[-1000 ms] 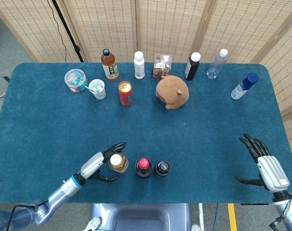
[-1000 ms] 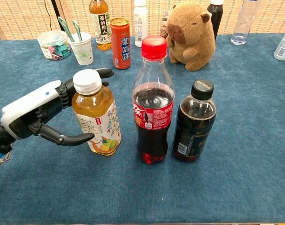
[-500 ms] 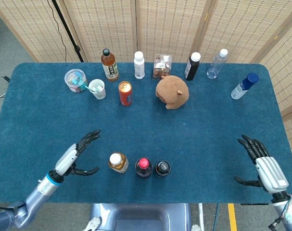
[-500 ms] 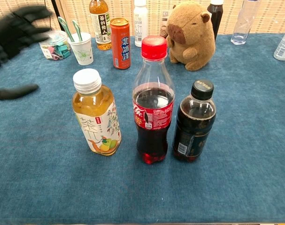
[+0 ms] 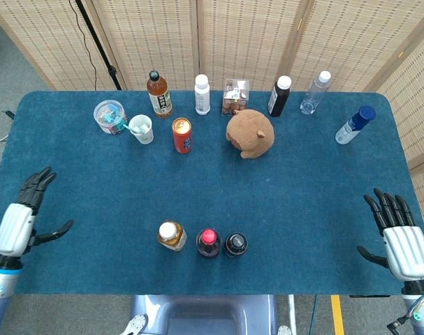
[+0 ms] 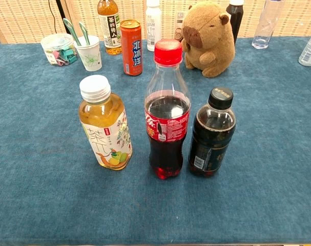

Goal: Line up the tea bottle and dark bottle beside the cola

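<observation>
Three bottles stand upright in a row near the table's front edge. The tea bottle (image 6: 105, 125) (image 5: 170, 235) with a white cap is on the left, the red-capped cola (image 6: 167, 113) (image 5: 209, 242) in the middle, and the dark bottle (image 6: 212, 134) (image 5: 235, 244) with a black cap on the right, close against the cola. My left hand (image 5: 19, 218) hangs open over the table's left front part, far from the bottles. At the far right front my right hand (image 5: 400, 241) is open too. Neither hand shows in the chest view.
Along the back stand a brown tea bottle (image 5: 158, 93), a white bottle (image 5: 202, 94), a clear box (image 5: 235, 96), a dark sauce bottle (image 5: 279, 95) and two clear bottles (image 5: 315, 91) (image 5: 355, 125). A tub (image 5: 109, 116), a cup (image 5: 141, 129), a red can (image 5: 182, 135) and a plush capybara (image 5: 250, 132) sit in front.
My left hand let go of the tea bottle and drew back left toward the table's edge, leaving the chest view. The right hand drifted slightly right. The bottles stayed put.
</observation>
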`<state>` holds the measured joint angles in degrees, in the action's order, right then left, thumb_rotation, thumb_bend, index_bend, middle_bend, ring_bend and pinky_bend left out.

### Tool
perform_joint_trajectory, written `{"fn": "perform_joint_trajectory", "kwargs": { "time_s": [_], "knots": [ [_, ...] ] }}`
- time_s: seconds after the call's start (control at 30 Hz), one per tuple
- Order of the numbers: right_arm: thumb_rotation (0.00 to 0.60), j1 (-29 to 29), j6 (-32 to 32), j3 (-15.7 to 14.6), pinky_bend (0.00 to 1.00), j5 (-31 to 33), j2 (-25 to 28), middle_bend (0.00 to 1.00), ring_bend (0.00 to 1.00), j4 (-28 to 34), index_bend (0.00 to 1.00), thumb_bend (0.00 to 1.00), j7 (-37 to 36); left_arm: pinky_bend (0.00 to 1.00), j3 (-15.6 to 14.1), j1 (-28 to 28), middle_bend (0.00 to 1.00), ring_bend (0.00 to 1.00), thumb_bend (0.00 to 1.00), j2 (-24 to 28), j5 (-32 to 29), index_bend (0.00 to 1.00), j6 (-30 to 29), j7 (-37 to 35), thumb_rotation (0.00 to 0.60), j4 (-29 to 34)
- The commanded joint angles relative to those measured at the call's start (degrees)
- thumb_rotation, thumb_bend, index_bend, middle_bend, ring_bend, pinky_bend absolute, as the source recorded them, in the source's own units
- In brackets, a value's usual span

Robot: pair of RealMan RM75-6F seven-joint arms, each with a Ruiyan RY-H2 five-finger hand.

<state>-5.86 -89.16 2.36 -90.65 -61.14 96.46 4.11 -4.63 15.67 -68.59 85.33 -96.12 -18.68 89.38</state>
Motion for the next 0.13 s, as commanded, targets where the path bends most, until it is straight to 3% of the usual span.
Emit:
{"fn": "perform_joint_trajectory", "kwargs": {
  "time_s": [0.03,0.13],
  "knots": [
    [0.600,1.47,-1.75,-0.22,0.00,-0.47,-0.16,0.00,0.00,1.74,0.00,0.00,3.48,0.00,0.14,-4.62,0.00,0.00,0.22,3.39,-3.92,0.00,-0.27,4.84,0.600,3.68],
    [0.600,1.92,-2.83,-0.11,0.00,-1.30,-0.49,0.00,0.00,1.73,0.00,0.00,4.98,0.00,-0.25,-5.84,0.00,0.00,0.22,4.01,-3.64,0.00,0.34,6.74,0.600,3.98]
  ]
}}
